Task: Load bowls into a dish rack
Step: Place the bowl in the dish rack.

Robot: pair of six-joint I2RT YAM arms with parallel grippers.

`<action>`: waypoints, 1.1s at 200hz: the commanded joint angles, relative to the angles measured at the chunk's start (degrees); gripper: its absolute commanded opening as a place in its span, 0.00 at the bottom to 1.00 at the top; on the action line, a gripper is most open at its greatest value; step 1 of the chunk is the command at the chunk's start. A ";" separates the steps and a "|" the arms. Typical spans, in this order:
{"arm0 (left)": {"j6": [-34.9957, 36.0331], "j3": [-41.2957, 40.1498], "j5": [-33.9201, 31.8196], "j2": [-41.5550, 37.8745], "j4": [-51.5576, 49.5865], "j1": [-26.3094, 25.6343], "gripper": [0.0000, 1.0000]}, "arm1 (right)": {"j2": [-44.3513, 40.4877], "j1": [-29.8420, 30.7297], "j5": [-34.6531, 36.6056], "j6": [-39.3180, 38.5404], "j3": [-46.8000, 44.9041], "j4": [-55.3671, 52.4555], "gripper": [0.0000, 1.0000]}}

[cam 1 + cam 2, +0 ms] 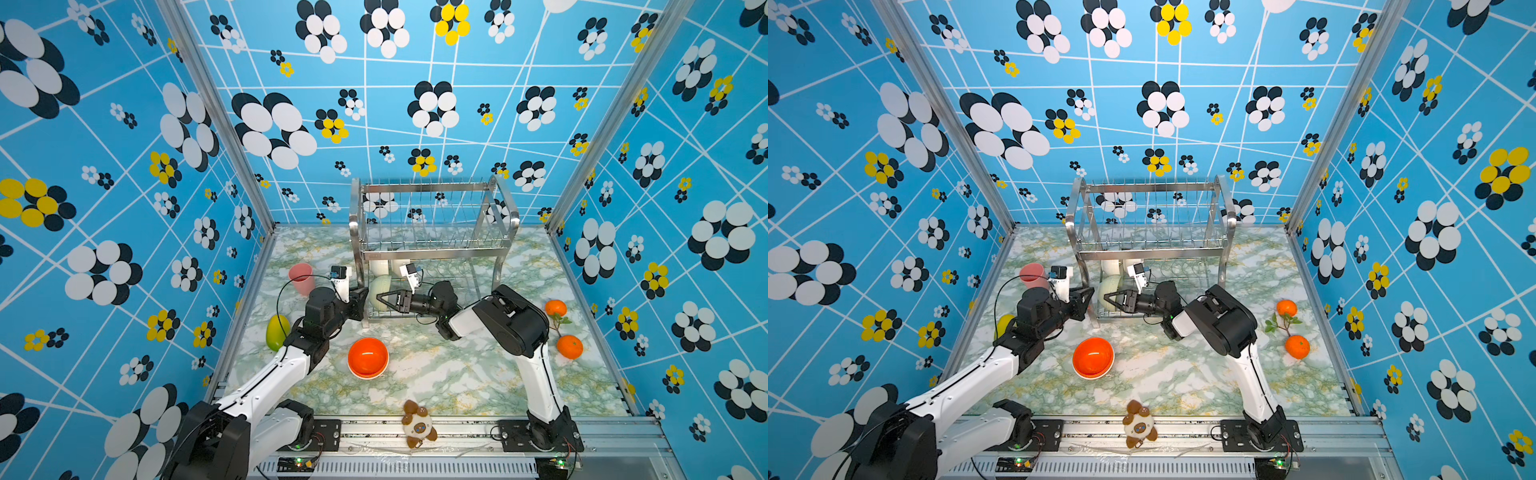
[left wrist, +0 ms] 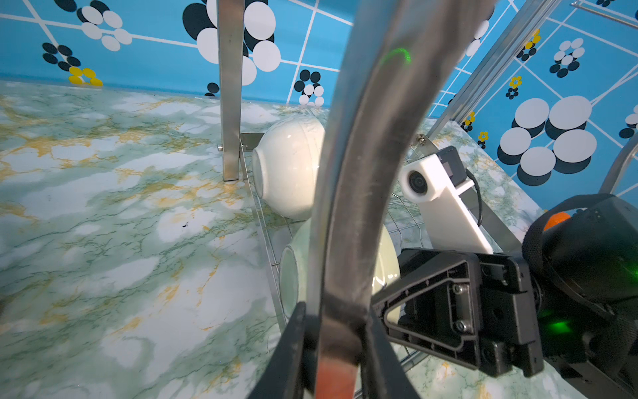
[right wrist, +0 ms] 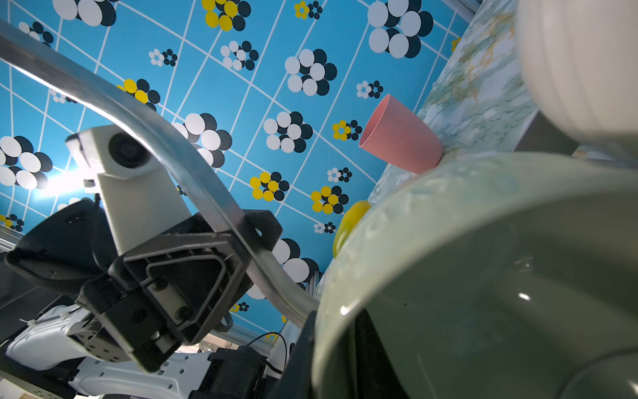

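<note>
At the back centre of the table [image 1: 457, 374], the rack [image 1: 432, 251] is standing close to the rear wall, and we're seeing it the same way in both top views. On its lower tier, at the left end, three bowls are standing on edge: the cream bowls [image 1: 379, 266] toward the back and the green bowl [image 1: 379, 289] at the front, just beside them. The left gripper [image 1: 362, 297] is pinching the rack's curved left side frame [image 2: 366, 138]; in the left wrist view its fingers are sitting on either side of that steel strip, low down. The right gripper [image 1: 381, 298] is reaching in from the right, and in the right wrist view its fingers are straddling the green bowl's [image 3: 483, 241] rim, one outside and one inside. We can't tell whether they're pressing on the rim or standing just off it. The orange bowls [image 1: 368, 357] are lying nested and mouth-up on the table in front of the rack, between the two arms and apart from both grippers. A pink cup [image 1: 301, 277] is standing left of the rack, a yellow-green fruit [image 1: 277, 332] is lying nearer the left arm, two oranges [image 1: 569, 346] are lying at the right edge, and a plush toy [image 1: 419, 424] is sitting on the front rail.
</note>
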 commanded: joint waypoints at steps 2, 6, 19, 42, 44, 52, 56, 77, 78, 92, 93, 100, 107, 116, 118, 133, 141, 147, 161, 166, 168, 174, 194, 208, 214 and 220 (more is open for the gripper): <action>-5.31 1.87 -3.05 1.24 2.19 0.08 0.00 | 1.38 2.21 -3.58 0.38 -1.44 -6.32 0.24; -5.33 1.87 -3.06 1.18 2.19 0.06 0.00 | 1.27 2.21 -3.59 0.40 -1.49 -6.32 0.24; -5.27 1.87 -3.06 1.15 2.15 0.01 0.00 | 1.00 2.26 -3.66 0.62 -1.54 -6.23 0.25; -5.20 1.96 -3.06 0.99 1.94 -0.02 0.00 | 0.43 2.26 -4.25 1.09 -1.60 -5.71 0.28; -5.20 1.96 -3.06 1.00 1.97 -0.03 0.00 | 0.33 2.26 -4.35 1.13 -1.62 -5.64 0.28; -5.19 2.03 -2.99 1.04 1.91 -0.01 0.00 | 0.08 2.17 -4.54 1.21 -1.71 -5.61 0.29; -5.14 2.05 -3.05 1.04 1.87 -0.05 0.00 | -0.08 2.17 -4.50 1.26 -1.75 -5.67 0.29; -5.19 1.99 -3.06 0.89 1.84 -0.05 0.00 | -0.87 1.67 -4.73 0.91 -2.22 -6.08 0.30; -5.20 2.02 -3.06 0.85 1.84 -0.03 0.00 | -0.93 1.66 -4.73 0.91 -2.36 -6.16 0.30; -5.10 2.04 -3.06 0.84 1.77 -0.05 0.00 | -1.52 1.07 -4.72 0.51 -2.88 -6.40 0.31; -5.06 2.05 -3.06 0.86 1.76 -0.07 0.00 | -1.56 1.05 -4.68 0.49 -3.00 -6.40 0.31; -5.10 2.05 -3.11 0.85 1.75 -0.01 0.00 | -1.52 0.69 -4.56 0.22 -3.33 -6.79 0.31; -5.03 2.05 -3.13 0.89 1.75 -0.01 0.00 | -3.28 0.32 -4.47 -0.10 -3.71 -7.21 0.31; -5.03 2.05 -3.14 0.83 1.78 -0.01 0.00 | -4.11 -0.08 -4.46 -0.68 -4.05 -7.94 0.32; -5.05 2.03 -3.14 0.83 1.76 -0.01 0.00 | -4.32 -0.19 -4.47 -0.85 -4.14 -8.15 0.32; -5.06 1.98 -3.14 0.87 1.84 -0.01 0.00 | -5.49 -0.63 -4.60 -2.23 -4.36 -10.26 0.33; -4.96 2.04 -3.14 0.96 1.84 -0.01 0.00 | -5.77 -0.72 -4.71 -2.93 -4.22 -11.40 0.34; -5.04 1.96 -3.14 0.92 1.97 -0.05 0.00 | -5.92 -0.75 -4.77 -3.21 -4.04 -12.18 0.35; -5.02 1.87 -3.17 1.02 2.10 -0.01 0.00 | -6.01 -0.84 -4.97 -3.43 -3.61 -12.81 0.35; -5.07 1.78 -3.23 1.05 2.18 -0.01 0.00 | -5.98 -0.82 -4.92 -3.36 -3.51 -12.82 0.36; -5.03 1.76 -3.23 1.08 2.18 -0.01 0.00 | -5.93 -0.82 -5.02 -3.39 -3.41 -12.80 0.36; -5.10 1.70 -3.23 1.14 2.19 -0.01 0.00 | -5.99 -0.90 -5.08 -3.31 -3.44 -12.91 0.36; -5.11 1.61 -3.31 1.15 2.32 -0.02 0.00 | -6.21 -0.97 -5.37 -3.37 -2.78 -13.23 0.35; -5.07 1.46 -3.40 1.11 2.43 -0.03 0.00 | -6.34 -0.91 -5.90 -3.69 -2.24 -13.98 0.35; -5.07 1.43 -3.41 1.10 2.46 -0.01 0.00 | -6.45 -0.93 -6.08 -3.87 -2.11 -14.41 0.35; -5.15 1.34 -3.41 1.11 2.49 -0.03 0.00 | -6.68 -1.03 -6.29 -4.29 -1.93 -15.01 0.35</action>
